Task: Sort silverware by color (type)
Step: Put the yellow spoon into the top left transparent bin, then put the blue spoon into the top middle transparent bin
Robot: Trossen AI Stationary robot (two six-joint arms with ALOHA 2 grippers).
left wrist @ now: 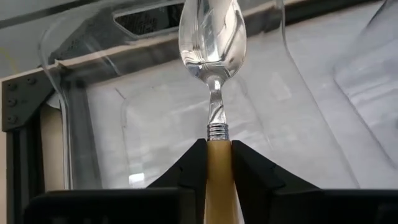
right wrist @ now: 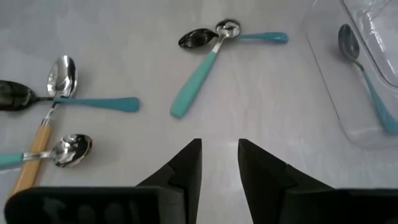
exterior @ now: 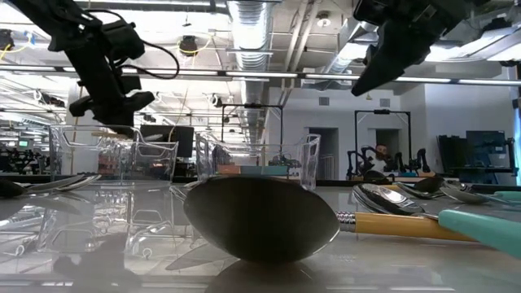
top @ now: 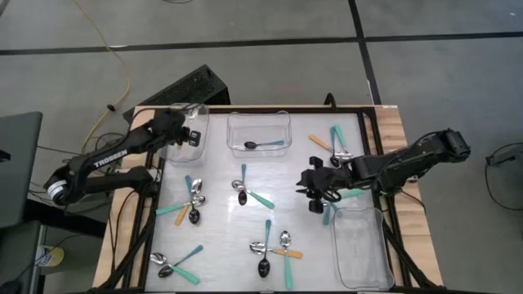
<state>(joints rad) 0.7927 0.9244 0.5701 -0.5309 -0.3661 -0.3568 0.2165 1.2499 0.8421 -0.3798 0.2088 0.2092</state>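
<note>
two claws work over the desk [top: 221, 245]. the right claw [right wrist: 219, 163] hovers empty, fingers slightly parted, above loose spoons [right wrist: 205, 65] lying scattered on the desk. farther back, the left claw [left wrist: 218, 163] pinches an orange-handled spoon [left wrist: 212, 37] over the far-left clear bin [top: 192, 131]; one blue spoon [top: 265, 144] lies in the middle bin [top: 258, 118].

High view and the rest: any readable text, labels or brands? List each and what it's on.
"TROSSEN": white letters along the left arm, high view.
Nothing else is readable. The spoons, the clear bins and the table carry no visible print in any view. Signs or screens in the room behind, seen in the low view, are too small to read.
</note>
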